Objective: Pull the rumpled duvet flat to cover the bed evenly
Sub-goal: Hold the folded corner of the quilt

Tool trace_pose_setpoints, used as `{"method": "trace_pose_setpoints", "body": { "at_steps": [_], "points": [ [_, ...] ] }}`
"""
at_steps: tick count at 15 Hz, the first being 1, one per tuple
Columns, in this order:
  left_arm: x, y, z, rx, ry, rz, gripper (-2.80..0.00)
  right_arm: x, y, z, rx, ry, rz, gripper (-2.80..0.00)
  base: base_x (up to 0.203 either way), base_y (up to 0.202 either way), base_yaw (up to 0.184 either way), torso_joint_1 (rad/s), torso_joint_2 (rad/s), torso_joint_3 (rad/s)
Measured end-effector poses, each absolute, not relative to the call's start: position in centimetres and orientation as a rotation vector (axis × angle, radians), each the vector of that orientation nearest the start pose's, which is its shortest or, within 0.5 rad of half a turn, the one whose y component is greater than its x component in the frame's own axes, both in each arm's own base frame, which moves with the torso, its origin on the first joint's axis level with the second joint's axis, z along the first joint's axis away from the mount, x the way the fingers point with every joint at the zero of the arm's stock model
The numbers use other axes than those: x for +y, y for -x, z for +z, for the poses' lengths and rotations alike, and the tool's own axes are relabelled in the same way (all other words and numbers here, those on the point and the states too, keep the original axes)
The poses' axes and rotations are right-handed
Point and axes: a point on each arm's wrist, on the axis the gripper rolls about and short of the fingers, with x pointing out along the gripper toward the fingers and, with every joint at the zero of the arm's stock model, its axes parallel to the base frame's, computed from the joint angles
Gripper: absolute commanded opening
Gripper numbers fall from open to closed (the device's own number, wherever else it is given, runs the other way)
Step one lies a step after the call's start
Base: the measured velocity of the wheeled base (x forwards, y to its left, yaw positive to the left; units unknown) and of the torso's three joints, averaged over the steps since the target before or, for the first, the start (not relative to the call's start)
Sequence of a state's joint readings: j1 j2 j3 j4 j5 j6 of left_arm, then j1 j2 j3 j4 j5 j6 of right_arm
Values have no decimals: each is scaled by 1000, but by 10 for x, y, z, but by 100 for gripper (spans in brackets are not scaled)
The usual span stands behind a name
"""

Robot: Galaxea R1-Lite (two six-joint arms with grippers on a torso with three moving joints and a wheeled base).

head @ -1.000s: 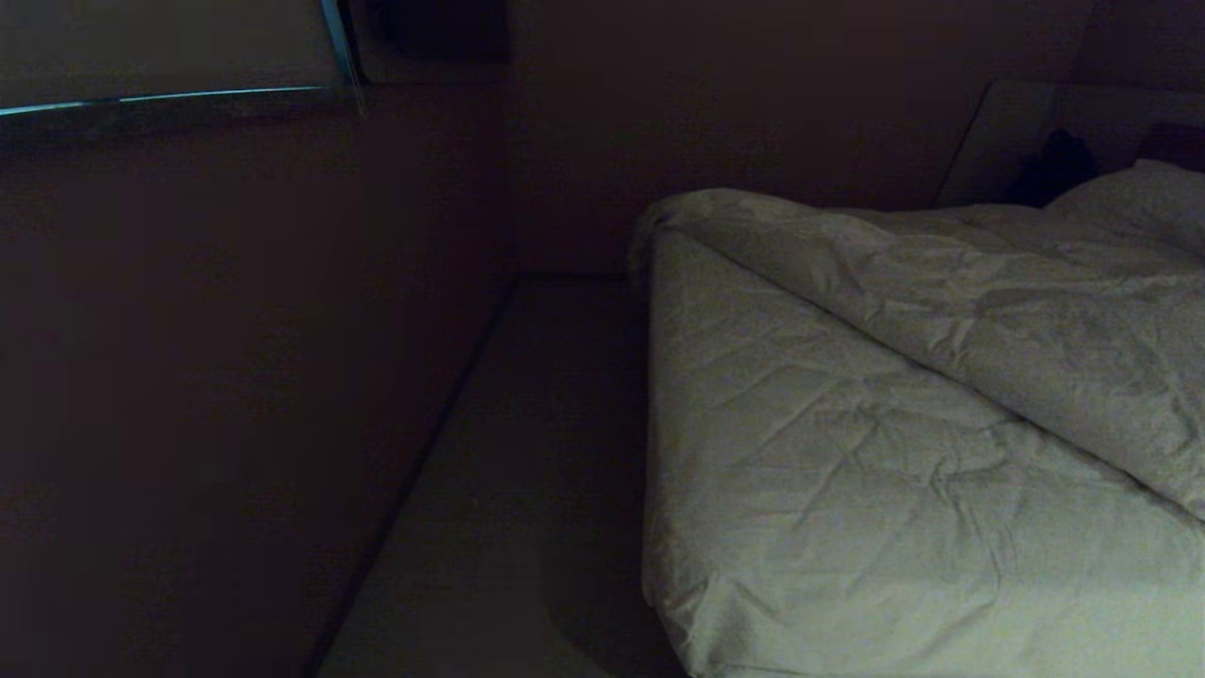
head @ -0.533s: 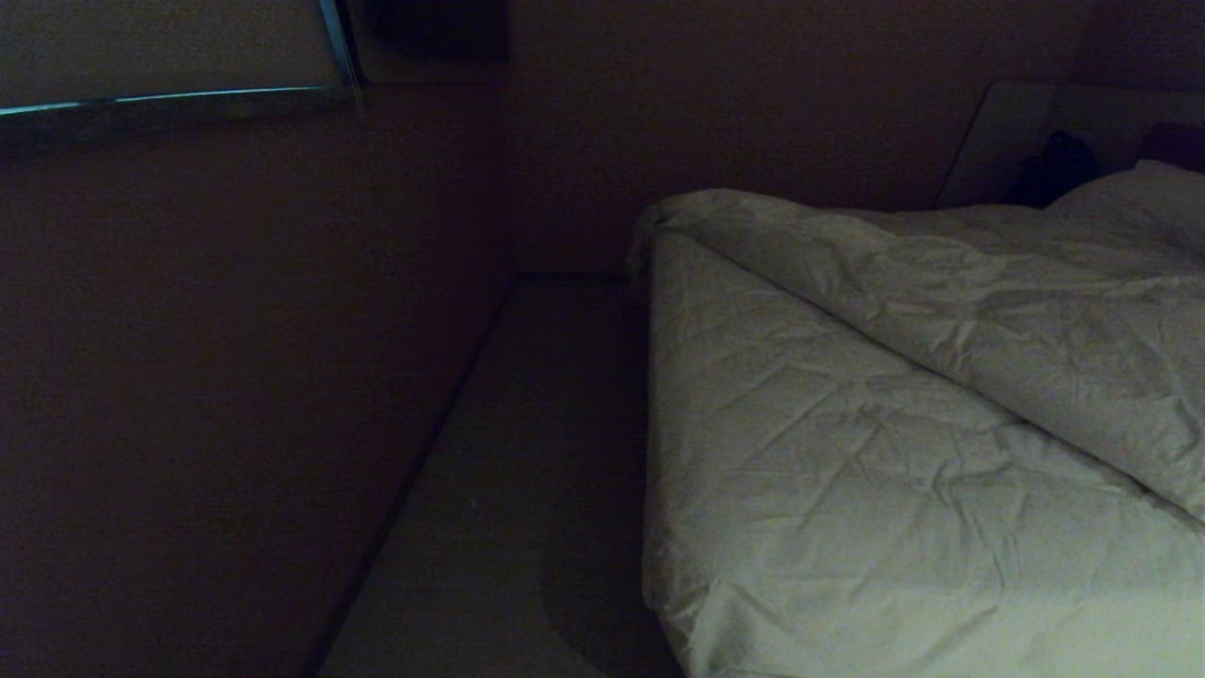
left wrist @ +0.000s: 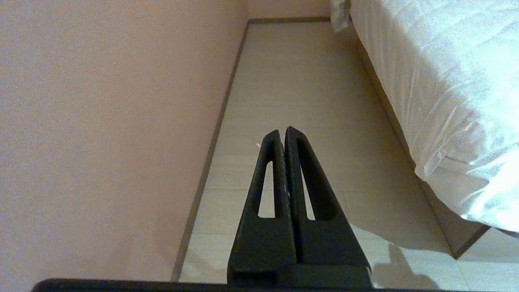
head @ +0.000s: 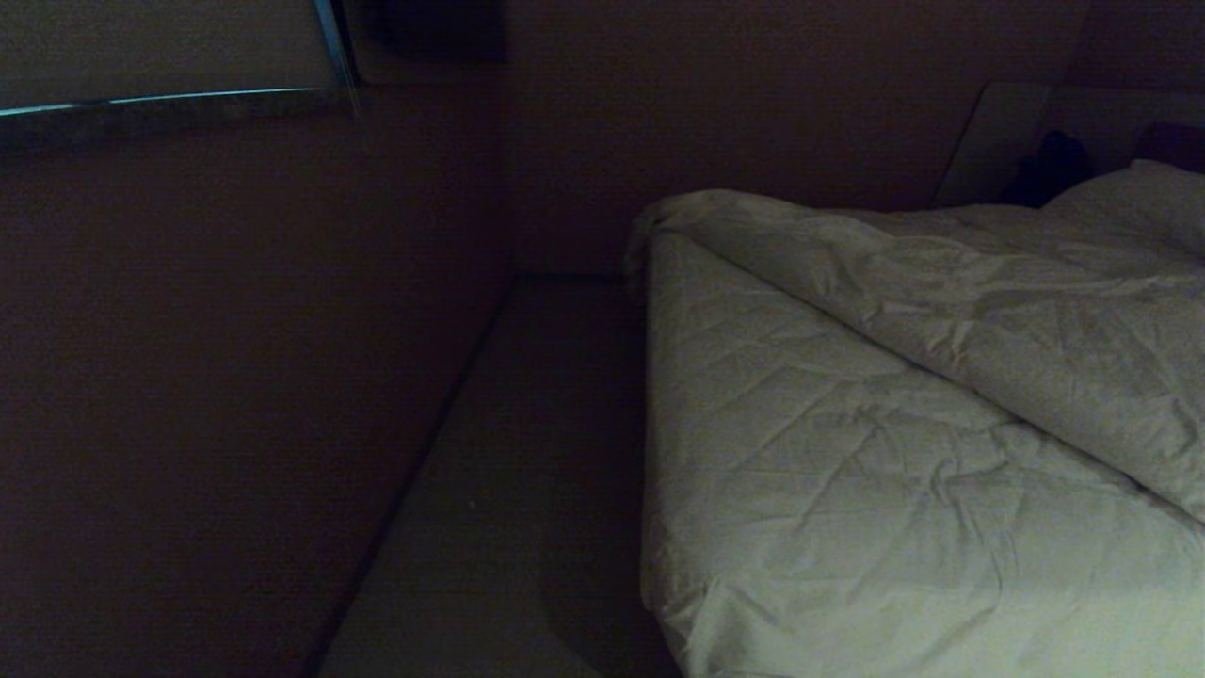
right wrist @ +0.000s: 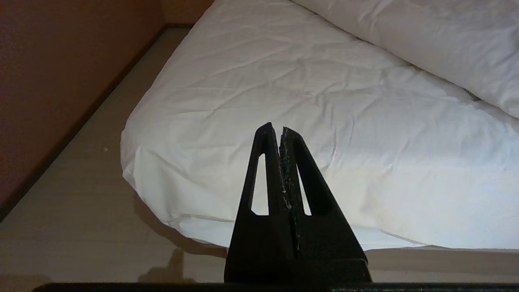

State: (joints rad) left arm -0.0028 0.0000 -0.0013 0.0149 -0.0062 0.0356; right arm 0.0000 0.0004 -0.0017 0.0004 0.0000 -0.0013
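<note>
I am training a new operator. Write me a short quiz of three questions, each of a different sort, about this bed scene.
1. True or false: the duvet lies folded back in a diagonal band, leaving the near part of the bed uncovered.
2. The left gripper hangs over: A) the floor B) the duvet C) the pillow
3. Fill in: the right gripper is ____ and holds nothing.

Key: 1 true; 2 A; 3 shut

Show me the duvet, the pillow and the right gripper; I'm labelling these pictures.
duvet (head: 1017,320), head view, on its folded-back bulk.
pillow (head: 1144,193), head view, on its top face.
right gripper (right wrist: 280,130), right wrist view, at the shut fingertips.
</note>
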Motion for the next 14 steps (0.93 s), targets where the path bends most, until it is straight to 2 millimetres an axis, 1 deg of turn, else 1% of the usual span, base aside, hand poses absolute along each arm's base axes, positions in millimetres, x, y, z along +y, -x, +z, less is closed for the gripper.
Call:
{"method": "trace_pose_setpoints", "body": {
  "at_steps": [3,14],
  "points": [
    [0,23,74,13,-36,-10,-280,0,23,76,-1,2,0,-280,1,-109,10,2,4,1],
    [0,23,74,14,-37,-9,-280,0,23,76,-1,2,0,-280,0,-194,-1,1,3,2]
  ]
}}
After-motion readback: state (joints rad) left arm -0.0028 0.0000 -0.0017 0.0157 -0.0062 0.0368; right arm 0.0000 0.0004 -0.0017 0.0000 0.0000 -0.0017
